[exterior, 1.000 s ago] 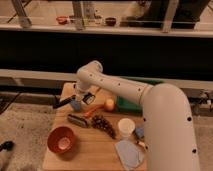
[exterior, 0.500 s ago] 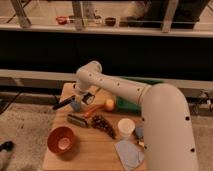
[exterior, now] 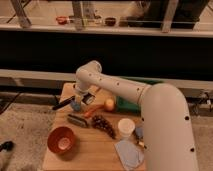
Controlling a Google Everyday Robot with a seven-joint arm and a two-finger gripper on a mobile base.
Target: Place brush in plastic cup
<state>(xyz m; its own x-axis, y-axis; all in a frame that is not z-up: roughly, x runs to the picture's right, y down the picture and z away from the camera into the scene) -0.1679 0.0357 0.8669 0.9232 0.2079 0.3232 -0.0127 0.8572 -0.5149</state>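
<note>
Nothing outside the gripper has visibly shifted since half a second ago: arm, brush and all the table things lie as they did.

Largest in view is the white arm (exterior: 120, 90), which rises from the near right and reaches left across the wooden table (exterior: 95, 155). At its end the gripper (exterior: 84, 98) hangs low over the far left part of the table. Whether it is clamped on anything or standing loose I cannot tell.

A green tray-like thing (exterior: 127, 106) lies at the far side, partly hidden by the arm. An orange bowl (exterior: 50, 140) sits at the near left corner, pale inside. A grey-blue cloth (exterior: 127, 152) lies at the near right, and just beyond it stands a white cup (exterior: 126, 127). Left of that cup lies a dark lumpy cluster (exterior: 102, 124), and left again a short dark block (exterior: 77, 120). A round orange fruit (exterior: 109, 104) rests just right of the gripper.

Right under the gripper stands a small blue cup (exterior: 76, 105), which seems to be the plastic one, though it is half hidden. The brush (exterior: 62, 103) is a slim black stick, tilted. Its higher right end meets the gripper at the blue cup, and its lower left end sticks out past the table's left edge.
</note>
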